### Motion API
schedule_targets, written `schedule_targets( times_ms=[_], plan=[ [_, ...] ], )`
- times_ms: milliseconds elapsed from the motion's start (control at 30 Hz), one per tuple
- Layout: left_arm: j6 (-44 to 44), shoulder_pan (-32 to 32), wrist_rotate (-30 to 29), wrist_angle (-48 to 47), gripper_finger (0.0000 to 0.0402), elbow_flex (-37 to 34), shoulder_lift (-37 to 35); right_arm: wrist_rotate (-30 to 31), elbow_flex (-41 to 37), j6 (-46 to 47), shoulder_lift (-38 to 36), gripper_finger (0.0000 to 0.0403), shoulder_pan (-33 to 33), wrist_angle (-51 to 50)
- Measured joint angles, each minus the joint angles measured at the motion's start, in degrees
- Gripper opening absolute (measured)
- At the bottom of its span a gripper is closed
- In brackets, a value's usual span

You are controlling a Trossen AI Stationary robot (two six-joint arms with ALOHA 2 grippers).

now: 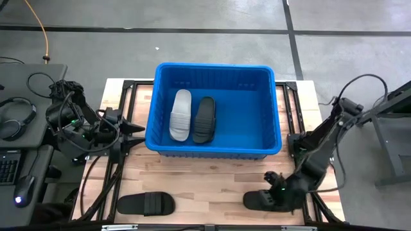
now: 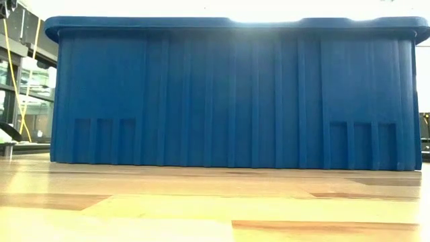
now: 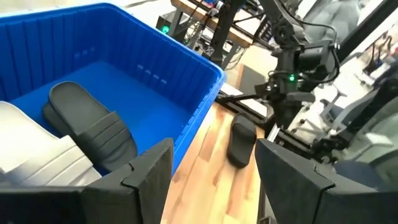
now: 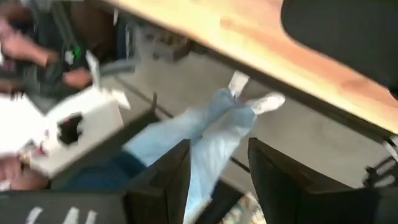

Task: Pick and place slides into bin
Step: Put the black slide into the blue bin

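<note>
Here the right claw (image 1: pixel 275 186), parted and empty, hovers beside a black slide (image 1: pixel 260 201) on the table (image 1: pixel 212 186).

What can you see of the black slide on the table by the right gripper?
The black slide lies flat on the wooden table, near its front right corner, in front of the blue bin and apart from it. It looks like matte black rubber or foam, with a rounded end pointing toward the table's middle. The right gripper sits over its other end, hiding the strap there; the fingers do not touch it. In the left wrist view the black slide rests sole down.
</note>
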Motion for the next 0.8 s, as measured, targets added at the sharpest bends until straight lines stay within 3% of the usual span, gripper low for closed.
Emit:
schedule_targets(
  times_ms=[100, 267, 400, 533, 633, 800],
  plan=[
    [2.3, 0.0, 0.5, -0.3, 0.0216, 0.0, 0.0, -0.6, 0.0, 3.4, 4.2, 0.0149, -2.4, 0.9],
    [4.9, 0.0, 0.8, -0.3, 0.0216, 0.0, -0.1, -10.4, 0.1, 1.4, 9.9, 0.0149, -6.9, -0.3],
    [5.0, 0.0, 0.8, -0.4, 0.0216, 0.0, -0.1, -11.3, 5.4, -0.4, 13.0, 0.0149, -7.9, -15.7],
    [5.6, 0.0, 0.6, -0.7, 0.0216, 0.0, -0.1, -9.3, 15.0, -1.1, 16.9, 0.0149, -7.7, -36.8],
    [5.8, 0.1, -0.2, -1.3, 0.0216, 0.0, -0.2, -11.4, 21.6, -2.4, 21.6, 0.0149, -8.1, -48.8],
    [5.6, 0.0, -2.3, -1.7, 0.0216, 0.0, -0.2, -13.5, 29.6, -2.3, 30.6, 0.0149, -8.8, -54.1]
  ],
)
